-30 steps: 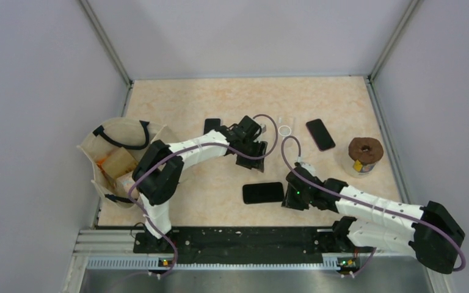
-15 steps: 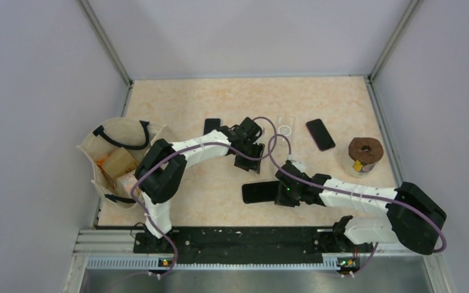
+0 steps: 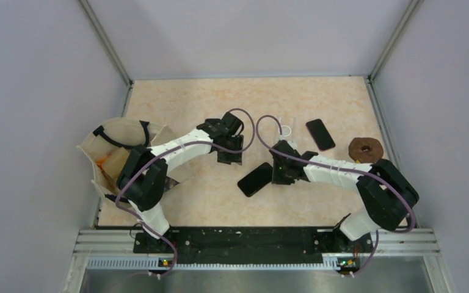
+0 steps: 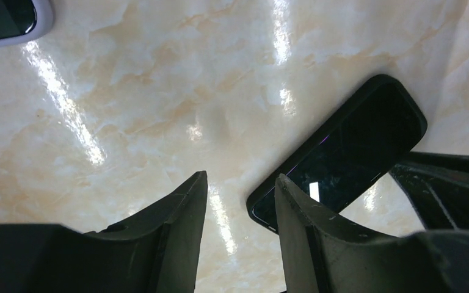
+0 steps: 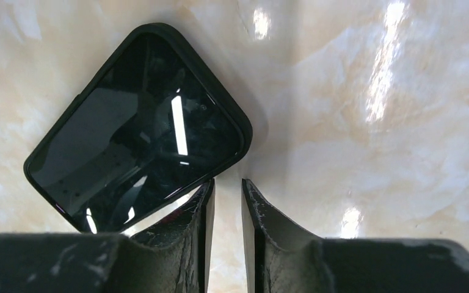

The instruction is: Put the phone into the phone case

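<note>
Checking the top view first: the phone [image 3: 255, 179] lies flat on the tabletop [image 3: 207, 201], roughly in the middle, turned at a slant, screen up and glossy black. My right gripper [image 3: 276, 175] sits low at the phone's right end. From the right wrist, that gripper [image 5: 227, 182] is narrow, just a slit with bare tabletop showing through and nothing held. Its left finger [image 5: 189, 226] is right at the phone's [image 5: 137, 128] lower edge, and I can't tell if it actually touches. My left gripper [image 3: 230, 157] is just beyond the phone, up and to the left of it in the top view. From the left wrist it [image 4: 240, 177] stands moderately wide, with tabletop and the phone's near end showing between the fingers and nothing held. The phone [image 4: 348, 155] runs diagonally just beside one finger [image 4: 305, 232], its near end showing past that finger. A dark thing with a light rim [image 4: 6, 18] pokes into the top-left corner of that view; I can't tell what it is. The clear case [image 3: 286, 129] with a white ring is near the right arm's cable, apart from the phone. A second phone [image 3: 320, 134] lies further right. A brown ring-shaped thing [image 3: 364, 146] sits near the right edge, and a beige bag [image 3: 119, 155] at the left edge.
</note>
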Controlling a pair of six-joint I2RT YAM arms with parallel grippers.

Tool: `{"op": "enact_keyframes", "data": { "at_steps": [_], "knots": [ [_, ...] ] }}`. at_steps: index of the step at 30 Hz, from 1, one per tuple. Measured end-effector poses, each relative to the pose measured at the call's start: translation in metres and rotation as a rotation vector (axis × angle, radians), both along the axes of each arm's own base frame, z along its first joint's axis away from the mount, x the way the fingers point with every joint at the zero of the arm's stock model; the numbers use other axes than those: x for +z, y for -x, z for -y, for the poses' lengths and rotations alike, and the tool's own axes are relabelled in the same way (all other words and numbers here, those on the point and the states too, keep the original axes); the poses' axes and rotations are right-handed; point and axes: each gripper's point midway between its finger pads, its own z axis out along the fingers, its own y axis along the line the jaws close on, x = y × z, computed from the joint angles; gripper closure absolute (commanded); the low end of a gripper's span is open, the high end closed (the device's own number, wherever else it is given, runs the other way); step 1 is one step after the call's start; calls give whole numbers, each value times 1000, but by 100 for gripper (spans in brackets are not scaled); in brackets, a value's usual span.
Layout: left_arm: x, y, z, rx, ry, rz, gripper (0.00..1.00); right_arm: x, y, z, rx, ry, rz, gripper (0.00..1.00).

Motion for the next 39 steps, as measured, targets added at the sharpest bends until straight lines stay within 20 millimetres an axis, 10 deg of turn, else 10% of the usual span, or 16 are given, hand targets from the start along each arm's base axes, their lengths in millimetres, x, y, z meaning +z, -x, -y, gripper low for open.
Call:
{"op": "enact_keyframes", "data": {
  "at_steps": [15,39],
  "knots": [
    [1,10,-12,31,9,-7,50,37,-20,-4,-56,-116,114,59],
    [3,28,-13,4,60,-23,48,1,-33,-2,-103,-2,61,77]
  ]
}}
